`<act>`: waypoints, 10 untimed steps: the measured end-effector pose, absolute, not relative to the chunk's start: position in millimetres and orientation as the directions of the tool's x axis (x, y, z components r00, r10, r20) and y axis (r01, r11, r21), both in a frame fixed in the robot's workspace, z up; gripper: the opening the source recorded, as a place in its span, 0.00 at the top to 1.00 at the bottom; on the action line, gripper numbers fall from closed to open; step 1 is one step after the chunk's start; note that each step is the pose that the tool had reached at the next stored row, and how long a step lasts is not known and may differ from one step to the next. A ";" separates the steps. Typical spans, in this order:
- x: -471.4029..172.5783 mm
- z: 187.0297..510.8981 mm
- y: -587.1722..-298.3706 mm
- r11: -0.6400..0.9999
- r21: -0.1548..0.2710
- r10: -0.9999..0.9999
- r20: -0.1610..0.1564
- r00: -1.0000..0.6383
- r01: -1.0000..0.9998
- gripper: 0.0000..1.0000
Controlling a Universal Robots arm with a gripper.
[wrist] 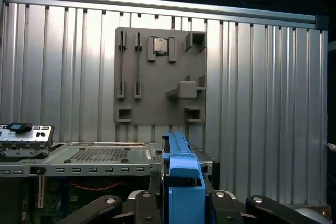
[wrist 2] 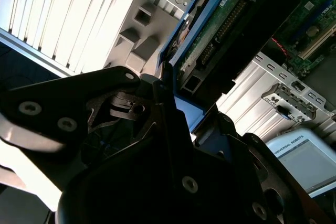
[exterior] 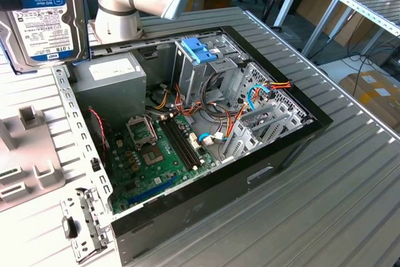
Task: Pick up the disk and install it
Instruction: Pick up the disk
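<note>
The gripper (wrist: 181, 196) tight around the blue-railed edge of the disk (wrist: 176, 150).

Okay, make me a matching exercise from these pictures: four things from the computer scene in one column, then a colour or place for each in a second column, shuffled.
Column one
1. the disk
2. power supply
3. latch piece
4. motherboard

Column two
A. green, lying flat on the floor of the case
B. light blue, on top of the drive cage
C. clamped in the gripper
D. grey box in a corner of the open case

Pairs: 1-C, 2-D, 3-B, 4-A.
</note>
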State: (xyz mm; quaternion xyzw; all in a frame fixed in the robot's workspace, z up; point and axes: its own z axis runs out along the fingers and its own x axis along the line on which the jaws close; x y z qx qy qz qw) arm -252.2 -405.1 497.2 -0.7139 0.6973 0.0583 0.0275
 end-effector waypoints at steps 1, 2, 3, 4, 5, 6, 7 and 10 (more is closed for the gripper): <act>-251.9 497.2 -405.5 -0.026 0.042 -0.992 -0.122 0.021 -0.999 0.63; -251.7 497.2 -405.8 -0.026 0.042 -0.992 -0.122 0.021 -0.999 0.63; -251.5 497.2 -406.1 -0.026 0.042 -0.992 -0.122 0.021 -0.999 0.63; -251.4 497.2 -406.4 -0.026 0.042 -0.992 -0.122 0.021 -0.999 0.63; -251.2 497.2 -406.7 -0.026 0.042 -0.992 -0.122 0.021 -0.999 0.63; -251.1 497.2 -407.0 -0.026 0.042 -0.992 -0.122 0.021 -0.999 0.63; -250.9 497.2 -407.3 -0.026 0.042 -0.992 -0.122 0.021 -0.999 0.63; -250.4 497.2 -408.0 -0.026 0.042 -0.992 -0.122 0.021 -0.999 0.63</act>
